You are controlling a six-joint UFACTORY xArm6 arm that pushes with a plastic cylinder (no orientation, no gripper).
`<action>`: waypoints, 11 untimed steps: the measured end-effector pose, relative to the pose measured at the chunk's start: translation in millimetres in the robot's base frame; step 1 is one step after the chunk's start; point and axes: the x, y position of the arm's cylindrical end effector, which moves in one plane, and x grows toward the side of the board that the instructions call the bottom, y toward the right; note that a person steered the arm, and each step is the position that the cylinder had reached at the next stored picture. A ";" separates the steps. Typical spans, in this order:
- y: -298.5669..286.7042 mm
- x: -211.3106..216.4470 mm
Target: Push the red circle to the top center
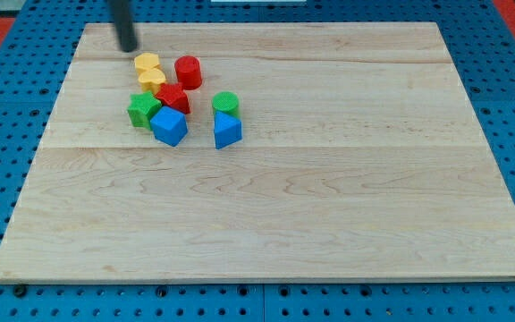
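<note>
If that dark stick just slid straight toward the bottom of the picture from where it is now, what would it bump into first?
Probably the yellow block, which lies just below and slightly right of my tip. It might only graze its left edge; depth is hard to judge. The green block sits further down.

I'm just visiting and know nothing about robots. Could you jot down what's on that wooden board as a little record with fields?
surface: wooden board on a blue pegboard
tip: my tip, near the view's top left, up-left of the cluster, touching no block
target block: red circle, at the cluster's upper right edge
yellow blocks: two, just left of the red circle
other red block, below the red circle, shape unclear
green blocks: one at the cluster's left, a green circle at its right
blue blocks: and, at the cluster's bottom
</note>
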 end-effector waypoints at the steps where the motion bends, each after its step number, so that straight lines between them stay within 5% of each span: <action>1: 3.6 31.8; 2: 97.2 49.4; 4: 140.3 17.8; 5: 248.3 18.8; 7: 237.9 57.4; 9: 228.5 43.2; 11: 227.2 92.1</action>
